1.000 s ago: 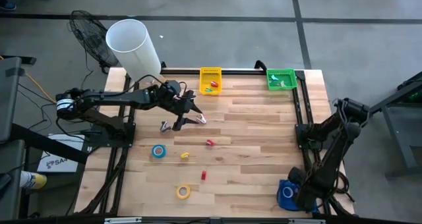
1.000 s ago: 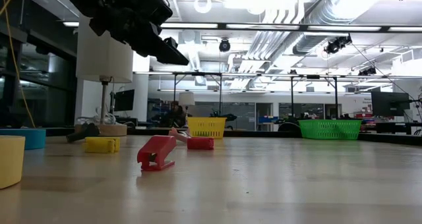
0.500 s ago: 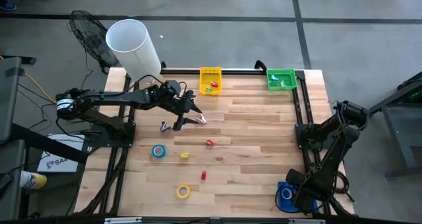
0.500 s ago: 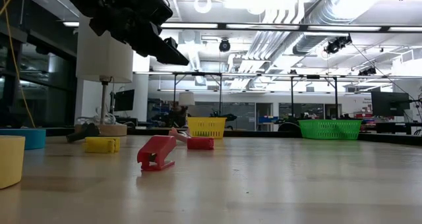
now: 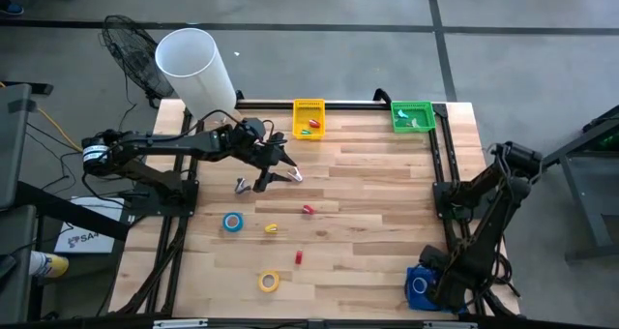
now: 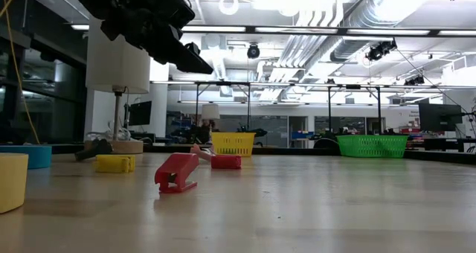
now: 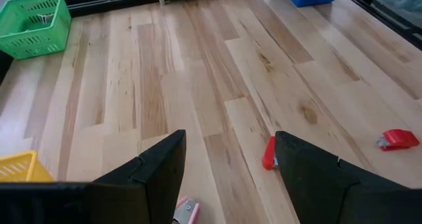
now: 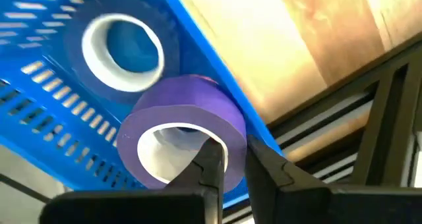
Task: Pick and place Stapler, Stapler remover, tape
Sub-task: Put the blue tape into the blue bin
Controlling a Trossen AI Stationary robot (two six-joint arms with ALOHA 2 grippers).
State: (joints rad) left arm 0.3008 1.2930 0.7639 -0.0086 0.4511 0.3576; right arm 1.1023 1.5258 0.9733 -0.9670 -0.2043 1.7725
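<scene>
Gripping a purple tape roll [image 8: 188, 135] by its wall, the right tool [image 8: 227, 159] hangs over the blue basket [image 5: 422, 285] at the counter's [image 5: 377, 223] five o'clock corner, where a blue tape roll [image 8: 122, 49] already lies. The left tool [image 5: 280, 169], spread wide, hovers near ten o'clock above a pink stapler remover [image 5: 293, 175].

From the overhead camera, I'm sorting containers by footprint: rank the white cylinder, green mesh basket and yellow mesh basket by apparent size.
1. White cylinder, clearly largest, though it stands tall and nearer the camera.
2. Green mesh basket and yellow mesh basket: too alike to rank.
</scene>
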